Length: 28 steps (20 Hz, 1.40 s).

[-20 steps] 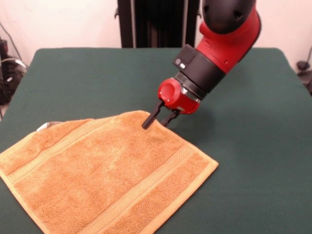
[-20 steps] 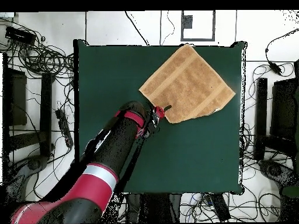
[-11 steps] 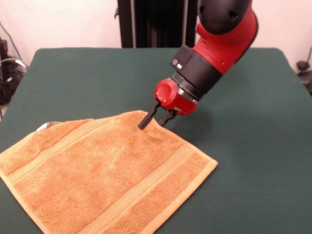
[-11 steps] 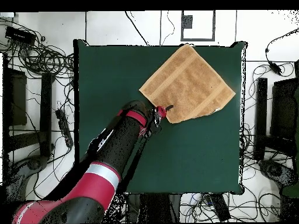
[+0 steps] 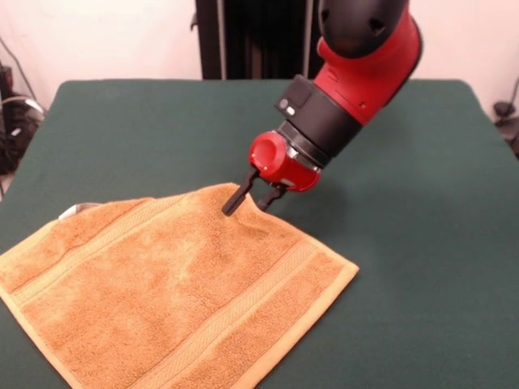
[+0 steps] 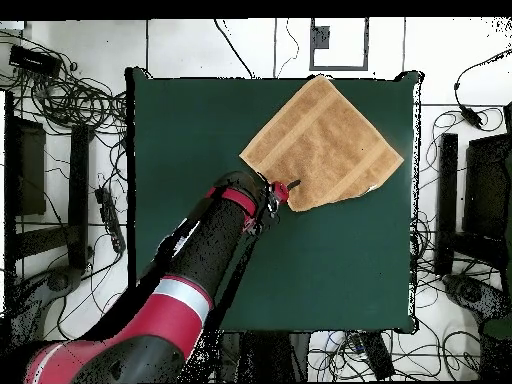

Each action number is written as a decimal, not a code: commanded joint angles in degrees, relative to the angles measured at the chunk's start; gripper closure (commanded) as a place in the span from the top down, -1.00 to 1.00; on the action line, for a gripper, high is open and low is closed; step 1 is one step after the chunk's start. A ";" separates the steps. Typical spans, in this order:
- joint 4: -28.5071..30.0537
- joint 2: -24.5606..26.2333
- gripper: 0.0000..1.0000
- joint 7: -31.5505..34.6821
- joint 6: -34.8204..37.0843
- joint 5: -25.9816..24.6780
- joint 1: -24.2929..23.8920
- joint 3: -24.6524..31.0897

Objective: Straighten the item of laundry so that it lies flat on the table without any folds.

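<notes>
Gripper (image 5: 246, 202) open at the towel's (image 5: 170, 292) raised twelve-o'clock corner, towel otherwise flat on green table (image 5: 422, 243).

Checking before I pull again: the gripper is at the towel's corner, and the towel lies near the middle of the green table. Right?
Not quite. The gripper is at the towel's corner, but the towel lies at one corner of the table, reaching its edge, as the overhead view shows.

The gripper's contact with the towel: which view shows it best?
Front view: the gripper straddles the towel at its far corner, one finger on the terry. Overhead, the gripper is tiny beside the arm, at the towel's edge.
</notes>
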 commanded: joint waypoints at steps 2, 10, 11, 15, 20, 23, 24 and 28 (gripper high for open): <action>1.10 7.88 1.00 2.88 5.25 1.26 -2.84 6.68; 2.04 6.52 1.00 0.78 5.97 1.44 -3.67 8.11; 2.73 5.92 1.00 0.14 5.83 1.33 -3.83 8.47; 4.58 4.40 1.00 -1.68 5.95 1.02 -4.15 9.40; 5.64 3.42 1.00 -3.93 7.04 1.08 -5.03 10.76; 5.43 3.45 1.00 -4.82 7.85 0.97 -5.31 11.25; 5.40 3.43 1.00 -5.02 8.00 0.88 -5.40 11.38; 5.29 3.45 1.00 -5.34 8.46 0.57 -5.56 11.53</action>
